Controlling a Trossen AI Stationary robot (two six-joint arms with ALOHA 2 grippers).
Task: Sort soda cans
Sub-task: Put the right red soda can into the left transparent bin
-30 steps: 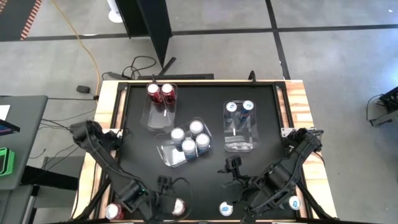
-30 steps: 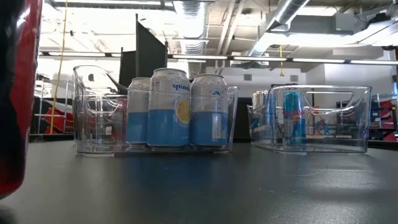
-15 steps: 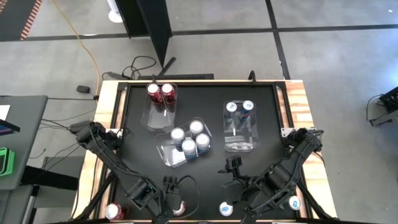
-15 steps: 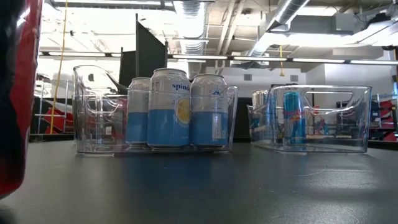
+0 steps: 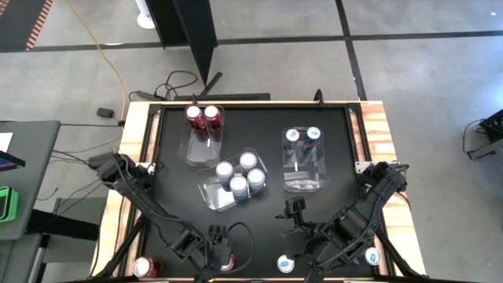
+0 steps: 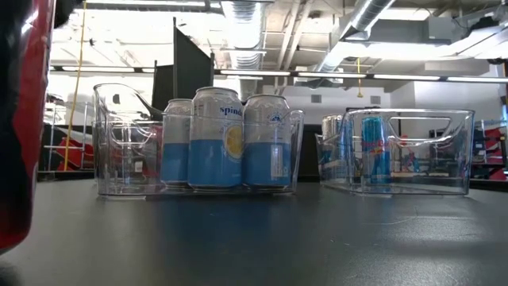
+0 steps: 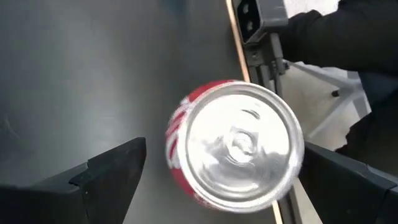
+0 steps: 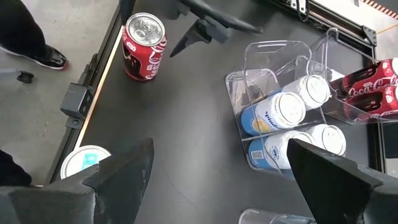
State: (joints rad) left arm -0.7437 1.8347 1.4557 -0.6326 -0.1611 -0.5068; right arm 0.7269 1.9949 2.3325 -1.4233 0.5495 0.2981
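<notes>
A red soda can (image 7: 236, 146) stands upright near the table's near edge, left of the middle (image 5: 227, 263). My left gripper (image 7: 227, 180) is open above it, one finger on either side of its silver top, and I see no touch. My right gripper (image 5: 292, 209) hangs open over bare table, right of the middle (image 8: 224, 180). A second red can (image 5: 144, 267) stands at the near left corner. Two silver-white and light blue cans (image 5: 285, 264) (image 5: 371, 255) stand along the near edge at the right.
Three clear bins stand mid-table. The far left one (image 5: 198, 149) holds two red cans, the middle one (image 5: 211, 196) several silver-white and blue cans (image 6: 228, 139), the right one (image 5: 302, 182) two dark blue cans. A person's shoe (image 8: 53, 59) shows beside the table's near edge.
My left gripper has come down and moved a little toward the table's right edge, closing in on the red can at the near edge. It has stayed open. My right arm has kept still, and no can has moved.
</notes>
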